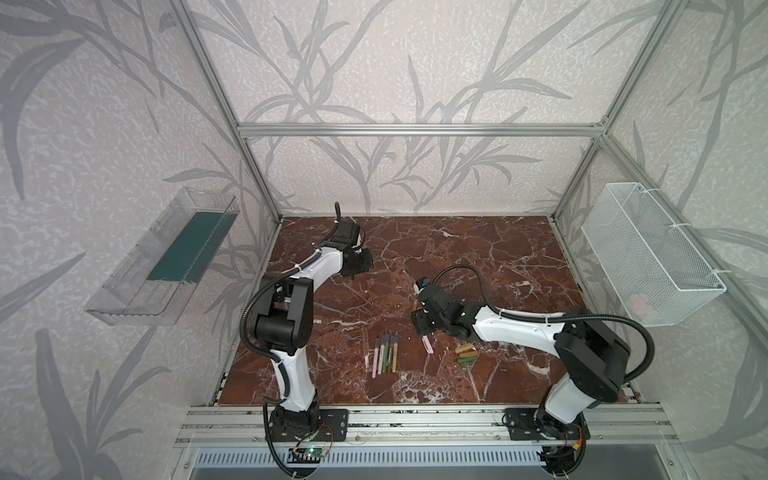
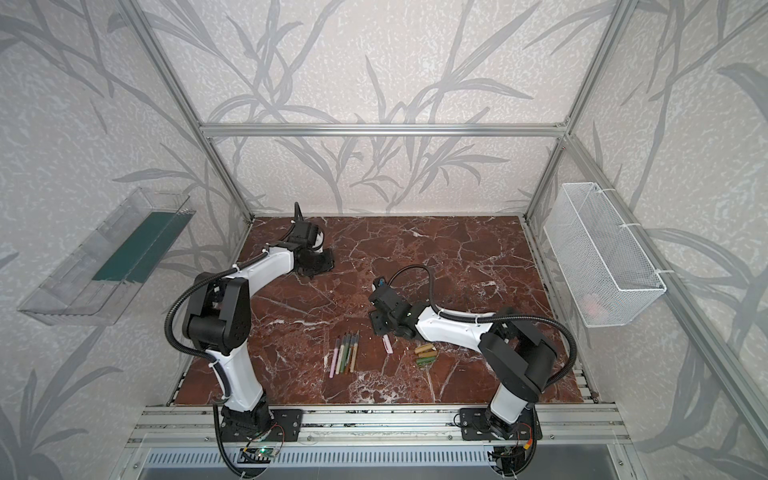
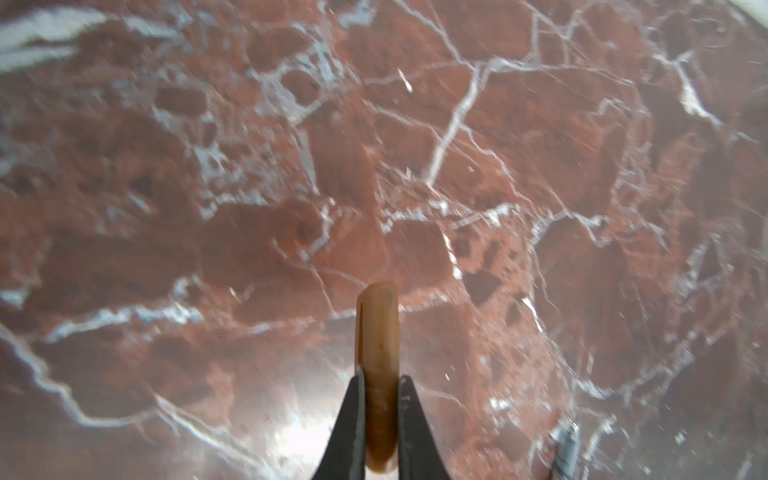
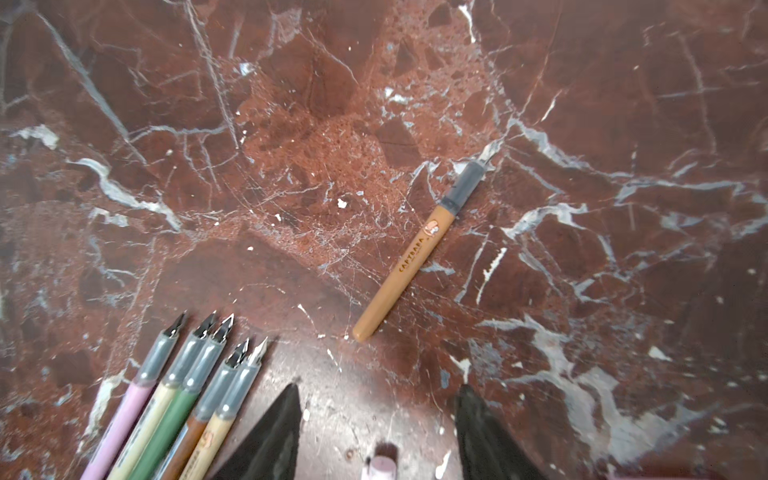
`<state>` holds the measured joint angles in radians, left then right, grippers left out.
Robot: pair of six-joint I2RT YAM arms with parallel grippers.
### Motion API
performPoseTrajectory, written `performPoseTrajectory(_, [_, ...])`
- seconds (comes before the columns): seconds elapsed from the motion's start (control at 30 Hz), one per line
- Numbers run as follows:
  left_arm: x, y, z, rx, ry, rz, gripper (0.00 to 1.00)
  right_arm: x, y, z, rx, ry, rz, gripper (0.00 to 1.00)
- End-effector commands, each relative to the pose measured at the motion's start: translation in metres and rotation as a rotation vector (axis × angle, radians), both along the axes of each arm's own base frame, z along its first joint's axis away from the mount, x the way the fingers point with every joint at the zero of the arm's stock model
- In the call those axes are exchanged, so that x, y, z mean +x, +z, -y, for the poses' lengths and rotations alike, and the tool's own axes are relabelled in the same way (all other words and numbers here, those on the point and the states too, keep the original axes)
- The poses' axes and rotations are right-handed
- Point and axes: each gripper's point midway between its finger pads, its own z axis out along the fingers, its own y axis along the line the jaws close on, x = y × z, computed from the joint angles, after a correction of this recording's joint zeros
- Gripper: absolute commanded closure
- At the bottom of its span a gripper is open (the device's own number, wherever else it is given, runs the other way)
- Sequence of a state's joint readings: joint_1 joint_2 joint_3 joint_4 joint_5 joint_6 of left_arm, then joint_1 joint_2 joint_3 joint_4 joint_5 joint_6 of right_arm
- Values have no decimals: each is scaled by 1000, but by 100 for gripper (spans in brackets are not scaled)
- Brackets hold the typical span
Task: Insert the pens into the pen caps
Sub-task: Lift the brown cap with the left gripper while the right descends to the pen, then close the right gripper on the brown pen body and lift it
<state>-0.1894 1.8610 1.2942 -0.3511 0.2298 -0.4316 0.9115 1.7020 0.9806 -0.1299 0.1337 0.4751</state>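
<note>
The tabletop [image 1: 478,249] is a glossy red-brown slab with a marble pattern crossed by white veins. Near its front edge, in both top views, lies a row of five pens [image 1: 385,353] [image 2: 345,353]. They are thin, smooth plastic sticks, side by side and almost touching. The right wrist view shows them pink, cream, green, brown and tan, each with a grey translucent grip and a pointed metal nib. All the nibs point towards the back wall. A sixth, a matt orange-brown pen [image 4: 409,253] with printed lettering and the same grey grip, lies alone and slanted, apart from the row. Right of the row a short, round-ended pink cap [image 1: 427,345] [image 4: 380,465] lies by itself. Farther right sits a small heap of caps [image 1: 466,354] [image 2: 426,355], stubby gold-tan and green tubes touching one another.

The left arm is folded with its elbow high and reaches to the far left part of the slab. The left gripper [image 3: 380,378] is pinched tight on a translucent amber-brown cap [image 3: 377,332], whose rounded end sticks out beyond the black tapered fingers. The right arm stretches low towards the middle with its wrist bent downward. The right gripper [image 4: 380,399] has its jaws well apart, empty above the slab, with the pink cap lying below.
</note>
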Motion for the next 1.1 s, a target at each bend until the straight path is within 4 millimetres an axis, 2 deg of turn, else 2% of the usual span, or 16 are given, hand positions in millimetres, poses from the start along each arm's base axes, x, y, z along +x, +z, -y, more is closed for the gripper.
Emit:
performPoseTrajectory(0.0, [7,32,7,-78,32,151,94,0,-15,11,-104,-43,-33,42])
performPoseTrajectory(0.17, [-19,31,21,-158,-10,173,94,12,-23,15,-191,-83,-24,42])
performPoseTrajectory(0.33, [-36,30,30,-224,-45,183,96,23,-29,12,-257,-111,-29,43])
performPoseTrajectory(0.6, [-54,38,36,-271,-67,219,97,39,-28,7,-267,-146,-21,43])
performPoseTrajectory(0.77, [-61,45,43,-315,-90,248,99,52,-34,6,-273,-167,-39,44])
performPoseTrajectory(0.9, [-65,55,48,-337,-107,276,99,56,-40,7,-293,-181,-53,52])
performPoseTrajectory(1.07, [-71,65,54,-364,-129,294,100,50,-45,7,-255,-197,-74,64])
